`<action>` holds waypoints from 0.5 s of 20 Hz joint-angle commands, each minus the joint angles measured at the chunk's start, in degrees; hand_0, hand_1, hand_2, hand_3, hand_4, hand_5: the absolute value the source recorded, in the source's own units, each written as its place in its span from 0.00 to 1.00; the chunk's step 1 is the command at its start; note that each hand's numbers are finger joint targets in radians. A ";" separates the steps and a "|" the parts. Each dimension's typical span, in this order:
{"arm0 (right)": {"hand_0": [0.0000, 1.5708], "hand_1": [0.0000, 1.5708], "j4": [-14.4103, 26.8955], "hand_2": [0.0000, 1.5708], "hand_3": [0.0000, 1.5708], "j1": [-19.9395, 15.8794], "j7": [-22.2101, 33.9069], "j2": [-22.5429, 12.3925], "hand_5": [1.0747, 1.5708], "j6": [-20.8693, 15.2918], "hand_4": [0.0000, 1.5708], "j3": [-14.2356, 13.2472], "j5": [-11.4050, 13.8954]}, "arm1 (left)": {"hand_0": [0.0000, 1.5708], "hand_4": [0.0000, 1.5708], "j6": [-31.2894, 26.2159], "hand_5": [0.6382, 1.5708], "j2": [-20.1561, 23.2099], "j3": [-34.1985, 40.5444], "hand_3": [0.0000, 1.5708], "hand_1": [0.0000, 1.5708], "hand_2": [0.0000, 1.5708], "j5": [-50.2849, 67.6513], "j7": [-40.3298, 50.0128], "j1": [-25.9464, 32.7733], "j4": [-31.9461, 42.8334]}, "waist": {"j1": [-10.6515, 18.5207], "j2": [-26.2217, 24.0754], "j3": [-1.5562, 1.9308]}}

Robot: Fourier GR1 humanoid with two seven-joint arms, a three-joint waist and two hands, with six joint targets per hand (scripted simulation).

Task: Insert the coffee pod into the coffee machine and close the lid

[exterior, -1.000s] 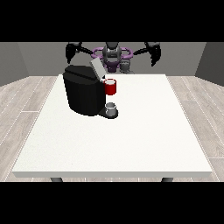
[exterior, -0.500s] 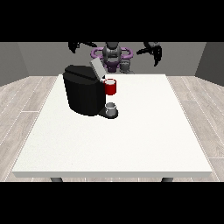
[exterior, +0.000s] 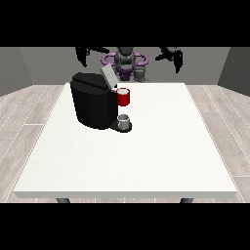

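**Lid up, both hands raised behind the table**

The white table [exterior: 146,156] is bare across its near half. Toward the far left corner stands the black machine [exterior: 95,105], its body closer to the left edge than to the right. At the foot of the machine, on its right side, a small grey cup [exterior: 125,120] sits on the dark base plate. Whether the cup holds anything cannot be told.

Just above the cup, the red head [exterior: 123,96] sticks out from the machine's upper right. Its top rim shows pale, but what lies inside it cannot be made out. The grey lid [exterior: 108,76] is tilted up and back from the head, so the machine stands open.

A little past the machine, behind the far edge, a small grey part of the robot shows.

Both arms are lifted out to the sides, above the far edge and touching nothing. The hand at the view's left [exterior: 83,54] hangs with its fingers pointing down. The hand at the view's right [exterior: 176,57] hangs the same way. Whether either hand's fingers are spread or curled cannot be told.
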 commanded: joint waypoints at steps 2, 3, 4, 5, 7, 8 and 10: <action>0.00 0.00 4.88 0.00 0.00 -4.89 -0.21 -0.97 1.00 0.18 0.06 -3.28 -3.04 | 0.00 0.22 -0.78 1.00 0.15 -3.52 0.00 0.00 0.00 1.22 0.52 2.37 -6.21 | 2.65 4.87 0.01; 0.00 0.00 4.19 0.00 0.00 -4.77 2.00 0.14 1.00 -1.25 0.11 -2.21 -2.39 | 0.00 0.21 -0.09 1.00 -0.01 -3.83 0.00 0.00 0.00 0.87 -2.06 6.33 -6.50 | 1.44 4.15 -0.01; 0.00 0.00 4.84 0.00 0.00 -7.35 1.09 -3.24 1.00 2.84 0.11 -4.44 -5.37 | 0.00 0.18 2.15 1.00 0.27 -2.71 0.00 0.00 0.00 1.50 -1.10 3.72 -7.54 | -0.20 6.78 0.00; 0.00 0.00 3.16 0.00 0.00 -6.27 2.02 2.52 1.00 -1.15 0.09 0.53 -2.28 | 0.00 0.17 3.17 1.00 0.57 -1.54 0.00 0.00 0.00 2.91 3.20 1.41 -8.36 | -2.24 5.34 -0.01; 0.00 0.00 7.49 0.00 0.00 -8.15 2.00 -1.45 1.00 0.82 0.04 -2.25 -3.51 | 0.00 0.23 4.10 1.00 -0.33 -7.74 0.00 0.00 0.00 4.62 4.63 6.96 -13.63 | 0.45 4.84 0.00; 0.00 0.00 5.55 0.00 0.00 -2.74 -0.09 1.20 1.00 0.54 0.00 1.55 -0.63 | 0.00 0.24 2.19 1.00 -0.05 -4.62 0.00 0.00 0.00 3.98 5.13 8.36 -13.86 | -1.23 3.59 -0.01; 0.00 0.00 9.27 0.00 0.00 -9.04 -1.52 -1.48 1.00 -0.18 0.00 -2.11 -2.34 | 0.00 0.24 0.98 1.00 -0.30 -6.16 0.00 0.00 0.00 5.00 4.51 7.70 -17.35 | 1.24 7.86 0.00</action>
